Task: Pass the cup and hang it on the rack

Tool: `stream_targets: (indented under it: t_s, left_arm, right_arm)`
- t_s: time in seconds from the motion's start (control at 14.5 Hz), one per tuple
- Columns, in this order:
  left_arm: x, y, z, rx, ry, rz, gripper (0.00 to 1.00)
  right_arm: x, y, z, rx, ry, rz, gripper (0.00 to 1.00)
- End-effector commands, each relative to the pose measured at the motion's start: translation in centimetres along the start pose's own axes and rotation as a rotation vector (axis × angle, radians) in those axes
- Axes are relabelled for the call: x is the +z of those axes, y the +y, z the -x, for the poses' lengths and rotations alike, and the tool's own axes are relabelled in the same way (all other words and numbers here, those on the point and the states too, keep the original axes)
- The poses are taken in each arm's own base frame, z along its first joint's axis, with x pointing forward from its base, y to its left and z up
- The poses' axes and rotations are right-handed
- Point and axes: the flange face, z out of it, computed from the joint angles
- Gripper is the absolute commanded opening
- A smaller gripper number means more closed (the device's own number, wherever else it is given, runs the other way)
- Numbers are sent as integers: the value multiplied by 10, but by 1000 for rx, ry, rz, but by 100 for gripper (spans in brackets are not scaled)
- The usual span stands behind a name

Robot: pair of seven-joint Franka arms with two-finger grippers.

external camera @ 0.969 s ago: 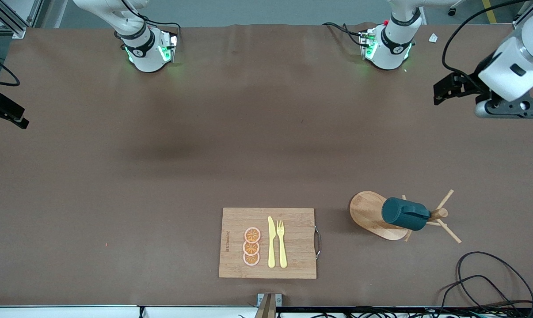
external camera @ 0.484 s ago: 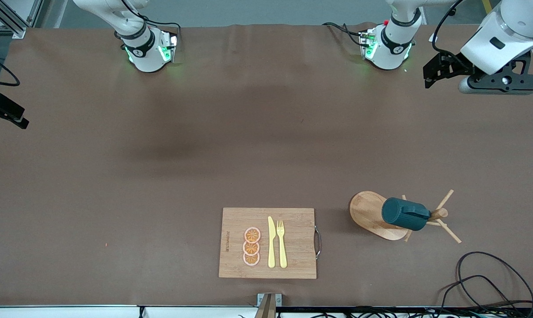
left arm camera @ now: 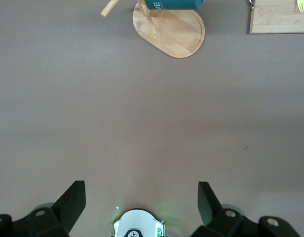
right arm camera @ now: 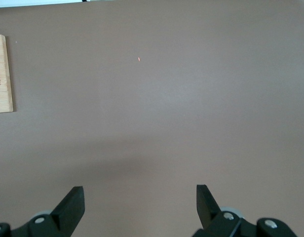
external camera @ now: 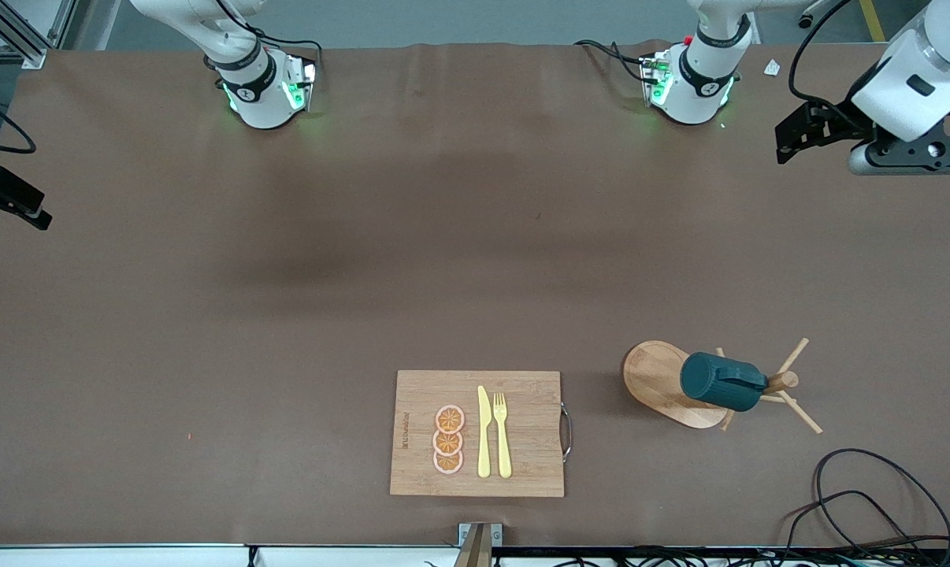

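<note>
While both arms hang high at the table's ends, the scene reads as follows.

Left gripper: raised over the bare table at the left arm's end, near its base; fingers spread wide, holding nothing.
Right gripper: up over bare brown surface at the right arm's end; fingers spread wide, empty; only a dark part of it shows at the front view's edge.
Cup: hung on the rack, tilted on its side across a peg, bottom toward the oval base.
Rack: stands toward the left arm's end, close to the camera-side edge, pegs pointing outward.
Cutting board: beside the rack, toward mid-table, near the camera-side edge; a yellow knife, a fork and three orange slices lie on it.
Cables: looped at the corner nearer the camera than the rack.
Open room: wide bare surface between the bases and the board.
</note>
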Motion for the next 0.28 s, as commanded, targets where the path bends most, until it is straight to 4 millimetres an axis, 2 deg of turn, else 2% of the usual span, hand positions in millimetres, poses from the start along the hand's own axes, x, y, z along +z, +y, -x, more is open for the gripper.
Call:
stream_targets:
  t_s: [0.0, 0.21]
  left_arm:
    - [-1, -3, 3, 9, 14, -21, 100]
    - [-1, -3, 3, 23, 11, -22, 100]
  right_arm:
    - [-4, -2, 4, 1, 10, 3, 100]
    - [-4, -2, 4, 1, 10, 3, 100]
